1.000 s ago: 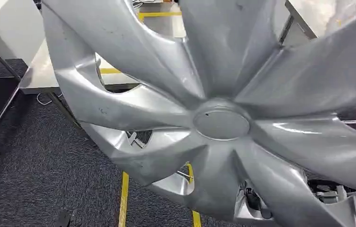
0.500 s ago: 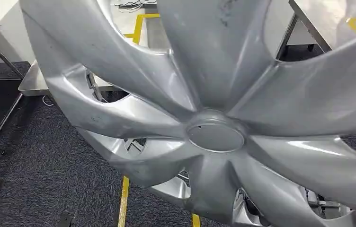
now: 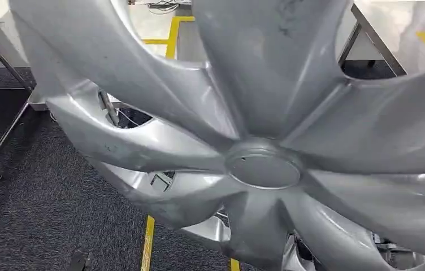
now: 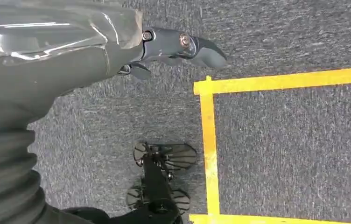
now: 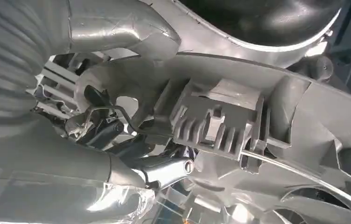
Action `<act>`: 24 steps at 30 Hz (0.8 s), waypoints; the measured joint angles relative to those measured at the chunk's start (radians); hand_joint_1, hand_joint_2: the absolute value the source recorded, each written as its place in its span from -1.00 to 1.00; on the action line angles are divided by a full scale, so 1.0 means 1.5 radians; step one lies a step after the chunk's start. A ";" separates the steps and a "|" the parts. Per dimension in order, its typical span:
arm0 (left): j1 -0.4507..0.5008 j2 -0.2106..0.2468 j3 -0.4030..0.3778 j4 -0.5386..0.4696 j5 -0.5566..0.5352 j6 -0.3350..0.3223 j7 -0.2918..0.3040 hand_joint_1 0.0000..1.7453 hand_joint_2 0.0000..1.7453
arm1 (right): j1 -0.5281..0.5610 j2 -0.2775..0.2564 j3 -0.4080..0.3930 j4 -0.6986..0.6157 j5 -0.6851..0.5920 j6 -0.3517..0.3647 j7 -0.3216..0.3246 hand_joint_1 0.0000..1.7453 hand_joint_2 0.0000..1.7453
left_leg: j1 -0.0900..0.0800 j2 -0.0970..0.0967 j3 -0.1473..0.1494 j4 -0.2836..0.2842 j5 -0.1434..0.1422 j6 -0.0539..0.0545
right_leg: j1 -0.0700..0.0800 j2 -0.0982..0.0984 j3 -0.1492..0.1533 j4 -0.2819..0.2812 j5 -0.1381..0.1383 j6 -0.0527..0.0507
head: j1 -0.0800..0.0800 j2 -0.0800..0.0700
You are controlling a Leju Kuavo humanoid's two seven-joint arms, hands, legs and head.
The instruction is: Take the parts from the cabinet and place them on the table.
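Observation:
A large silver wheel cover (image 3: 261,169) with broad spokes hangs close in front of the head camera, its round hub near the middle of the picture. In the right wrist view my right hand (image 5: 131,140) grips the cover's ribbed back side (image 5: 220,121) near a clip and a wire ring, fingers curled around the rim. My left hand (image 4: 164,46) hangs over the dark carpet with its fingers extended and nothing in them.
Through the spokes I see dark carpet (image 3: 46,203), yellow floor tape (image 3: 148,243), a steel table's legs (image 3: 1,51) at the far left and another steel table (image 3: 391,22) at the far right. A yellow taped square (image 4: 285,149) lies on the floor below my left hand.
The whole view has shifted as the camera moved; the background tables slid a little. The wheel cover stays in my right hand, its hub slightly lower in the picture.

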State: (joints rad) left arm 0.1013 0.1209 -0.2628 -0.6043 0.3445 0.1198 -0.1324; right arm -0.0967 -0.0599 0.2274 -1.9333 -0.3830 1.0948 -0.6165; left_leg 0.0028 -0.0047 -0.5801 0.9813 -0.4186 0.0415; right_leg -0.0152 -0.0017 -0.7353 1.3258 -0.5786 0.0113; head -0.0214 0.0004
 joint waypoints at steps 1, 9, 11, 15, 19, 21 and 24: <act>0.000 -0.001 0.001 0.000 0.000 0.000 0.000 -1.00 1.00 | 0.001 -0.001 0.000 0.000 -0.001 0.000 0.000 1.00 1.00 | 0.000 -0.001 0.000 0.000 0.000 0.000 | -0.002 0.000 0.001 -0.006 0.007 0.006 | 0.000 0.000; 0.010 -0.003 0.009 0.000 -0.006 0.005 -0.001 -1.00 1.00 | 0.004 -0.002 0.002 -0.005 0.009 -0.004 0.012 1.00 1.00 | 0.002 -0.007 -0.004 0.017 -0.018 -0.026 | -0.003 0.001 0.099 -0.206 0.080 -0.002 | 0.001 0.000; 0.011 -0.002 0.010 0.000 -0.007 0.005 -0.002 -1.00 1.00 | 0.001 -0.002 0.006 -0.009 0.012 -0.007 0.014 1.00 1.00 | 0.005 -0.005 -0.011 0.038 -0.031 -0.034 | -0.010 0.001 0.110 -0.208 0.078 -0.010 | -0.002 0.000; 0.014 -0.003 0.011 0.001 -0.010 0.010 -0.002 -1.00 1.00 | -0.016 -0.002 0.018 -0.009 0.012 -0.009 0.015 1.00 1.00 | 0.008 -0.001 -0.120 0.228 -0.097 -0.044 | -0.007 0.000 0.118 -0.208 0.069 -0.017 | -0.004 0.000; 0.017 -0.004 0.014 0.001 -0.011 0.012 -0.002 -1.00 1.00 | -0.027 -0.002 0.029 -0.009 0.011 -0.011 0.016 1.00 1.00 | 0.006 0.000 -0.071 0.087 0.009 -0.033 | -0.005 0.001 0.142 -0.208 0.052 -0.013 | -0.004 0.000; 0.017 -0.004 0.017 0.001 -0.011 0.014 -0.002 -1.00 1.00 | -0.033 -0.003 0.034 -0.009 0.010 -0.012 0.016 1.00 1.00 | -0.002 0.003 -0.040 0.029 0.009 -0.021 | -0.001 0.001 0.147 -0.210 0.042 -0.005 | -0.003 0.000; 0.022 -0.006 0.022 -0.002 -0.012 0.018 -0.001 -1.00 1.00 | -0.036 -0.004 0.037 -0.008 0.009 -0.013 0.016 1.00 1.00 | -0.007 0.003 -0.037 0.019 0.001 -0.006 | -0.002 0.000 0.156 -0.209 0.049 0.009 | -0.004 0.000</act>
State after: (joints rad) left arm 0.1337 0.1125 -0.2297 -0.6065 0.3269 0.1473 -0.1335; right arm -0.1505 -0.0660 0.2827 -1.9459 -0.3696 1.0750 -0.5924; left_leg -0.0075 -0.0007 -0.6363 1.0103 -0.4169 0.0324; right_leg -0.0180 -0.0009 -0.5007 1.0120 -0.5056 0.0241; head -0.0275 0.0004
